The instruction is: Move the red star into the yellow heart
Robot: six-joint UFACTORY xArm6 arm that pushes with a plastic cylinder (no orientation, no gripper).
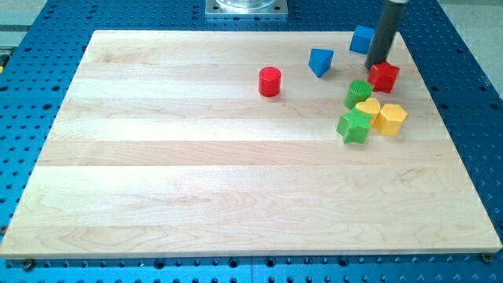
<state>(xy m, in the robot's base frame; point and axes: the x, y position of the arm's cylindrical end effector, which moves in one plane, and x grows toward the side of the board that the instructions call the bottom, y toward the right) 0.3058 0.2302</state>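
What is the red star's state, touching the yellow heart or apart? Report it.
Apart. The red star sits above the yellow heart with bare board between them; my tip is at the star's upper-left edge.

Red cylinder (pixel 269 81), blue triangle (pixel 320 61), blue cube (pixel 361 39), green cylinder (pixel 358 93), green star (pixel 354 126), yellow hexagon (pixel 390 119) on wooden board (pixel 196 173).

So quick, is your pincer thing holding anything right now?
No pincer here: my tip is a bare rod, holding nothing.
It sits against the red star, on its upper-left side.
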